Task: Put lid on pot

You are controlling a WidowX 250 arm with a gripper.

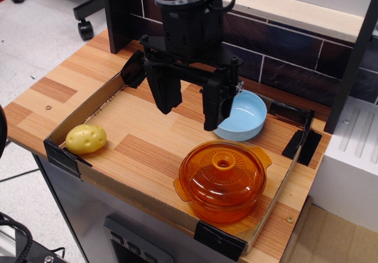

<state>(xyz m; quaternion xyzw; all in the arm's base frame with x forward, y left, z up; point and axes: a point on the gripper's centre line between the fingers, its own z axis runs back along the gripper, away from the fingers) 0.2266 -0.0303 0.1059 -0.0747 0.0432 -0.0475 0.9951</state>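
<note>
Lid (222,169) seated on pot (221,199) near tray's front-right rim (273,197), my gripper (188,114) released, empty, above open board, bowl (243,116) just beside.

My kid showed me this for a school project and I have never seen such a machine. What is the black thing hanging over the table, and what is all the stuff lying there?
The black thing is a robot arm; its end is a gripper with two fingers, standing open and holding nothing. The one picture is taken from a camera above and in front of the wooden table. On it, a low cardboard border fenced with black tape marks a work area. Inside sit an orange see-through pot with its lid resting on top, a light blue bowl behind it, and a yellow toy potato at the left edge. The gripper hangs above the middle, touching none of them.
</note>
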